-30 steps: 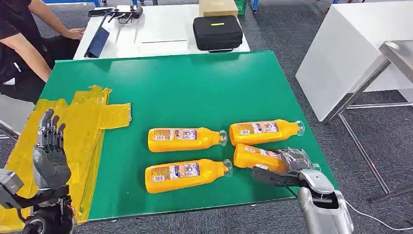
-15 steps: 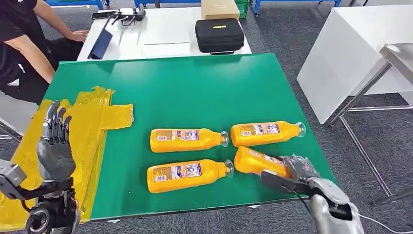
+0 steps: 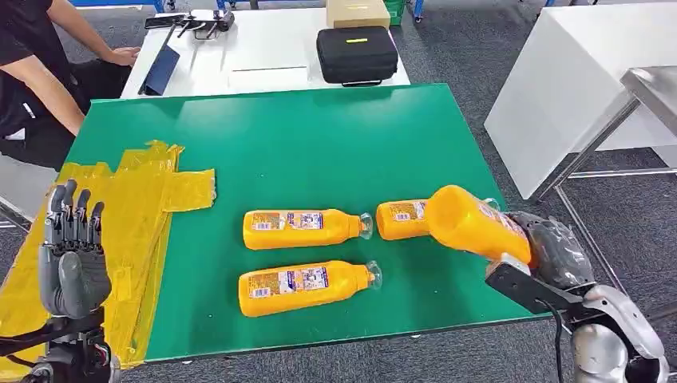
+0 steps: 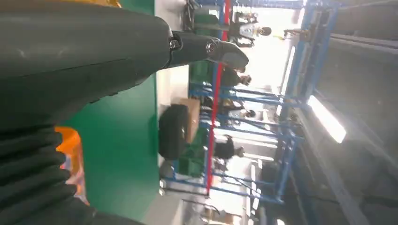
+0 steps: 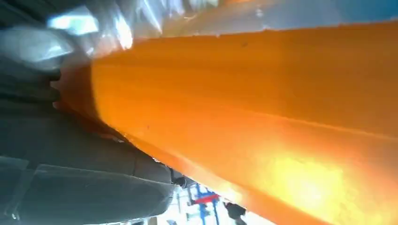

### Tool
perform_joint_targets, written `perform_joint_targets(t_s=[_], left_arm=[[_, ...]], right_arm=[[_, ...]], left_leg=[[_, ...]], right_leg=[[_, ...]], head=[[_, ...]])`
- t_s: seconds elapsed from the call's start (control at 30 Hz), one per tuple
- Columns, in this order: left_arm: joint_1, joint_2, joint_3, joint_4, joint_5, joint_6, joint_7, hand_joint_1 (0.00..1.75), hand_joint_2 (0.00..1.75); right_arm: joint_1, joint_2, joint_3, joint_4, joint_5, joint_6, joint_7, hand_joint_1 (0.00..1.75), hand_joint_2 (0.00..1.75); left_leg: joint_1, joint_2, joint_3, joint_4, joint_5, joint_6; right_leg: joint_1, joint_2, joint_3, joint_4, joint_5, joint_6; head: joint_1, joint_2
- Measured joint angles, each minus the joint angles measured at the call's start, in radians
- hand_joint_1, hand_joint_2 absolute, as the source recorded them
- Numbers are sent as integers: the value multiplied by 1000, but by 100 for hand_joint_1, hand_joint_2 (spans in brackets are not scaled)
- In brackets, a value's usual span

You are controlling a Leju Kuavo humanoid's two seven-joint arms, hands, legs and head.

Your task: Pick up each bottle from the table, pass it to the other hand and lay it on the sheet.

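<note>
The right hand [image 3: 551, 251] gripped an orange bottle [image 3: 473, 223] clear of the green table [image 3: 319, 144], its long axis pointing base-first toward the far-off left hand [image 3: 70, 259], which waited with fingers apart, holding nothing, over the yellow sheet [image 3: 152, 199]; the right wrist view showed mostly orange plastic close up.

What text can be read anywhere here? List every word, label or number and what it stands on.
No text here is legible.
Printed labels on the orange plastic bottle nearest the sheet, the orange plastic bottle at the front edge and the partly hidden orange plastic bottle: too small and blurred to read.
Orange plastic bottle held up by the right hand: label partly showing, too blurred to read.
Yellow tag on the black zipped case: unreadable.
</note>
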Motion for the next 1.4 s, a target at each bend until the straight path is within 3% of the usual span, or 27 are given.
perform_joint_targets(t_s=[0.27, 0.47, 0.67, 0.83, 1.17, 1.2, 1.27, 1.3, 1.4], left_arm=[[3, 6, -15, -21, 151, -26, 35, 0, 175], [-19, 15, -93, -5, 215, -41, 69, 0, 175], [-37, 20, -155, 18, 240, -40, 87, 0, 175], [-104, 20, -221, 73, 278, -49, 135, 0, 175], [-138, 23, -245, 103, 304, -40, 142, 0, 175], [-159, 32, -256, 121, 325, -27, 140, 0, 175], [-287, 122, -320, 235, 451, 52, 118, 0, 175], [-347, 240, -378, 308, 576, 139, 62, 0, 175], [-367, 333, -416, 330, 623, 217, 15, 0, 175]], right_arm=[[-92, 32, 145, 32, -93, -45, 74, 175, 175], [-256, 93, 318, 195, -167, -175, 203, 175, 175], [-353, 116, 445, 310, -218, -216, 251, 175, 175], [-512, 142, 569, 495, -299, -291, 318, 175, 175], [-560, 172, 620, 564, -322, -312, 332, 175, 175], [-582, 189, 644, 595, -329, -318, 336, 175, 175], [-692, 282, 786, 753, -367, -346, 353, 175, 175], [-784, 370, 887, 899, -407, -357, 350, 175, 175], [-827, 414, 972, 975, -490, -374, 355, 175, 175]], left_leg=[[0, 0, -2, 0, 0, 0], [0, 2, -1, 0, 2, 1], [0, 1, -2, 0, 3, 1], [0, 1, -3, 0, 3, 1], [1, 0, -3, 0, 4, 1], [1, 0, -3, 0, 4, 1], [3, 1, -4, 0, 5, 0], [3, 5, -5, 0, 5, -1], [4, 5, -6, 0, 5, -1]], right_leg=[[0, 0, -1, 0, 0, 0], [0, 3, -1, 0, 0, 0], [0, 2, -1, 1, 0, 0], [0, 3, -3, 1, 1, 1], [0, 2, -3, 2, 1, 1], [0, 2, -3, 2, 1, 1], [2, 2, -4, 4, 1, 1], [2, 6, -8, 7, 1, 1], [2, 6, -10, 8, 1, 0]], head=[[0, 0], [0, 0], [0, 0], [0, 0], [1, 0], [0, 0], [1, 0], [1, 0], [1, 0]])
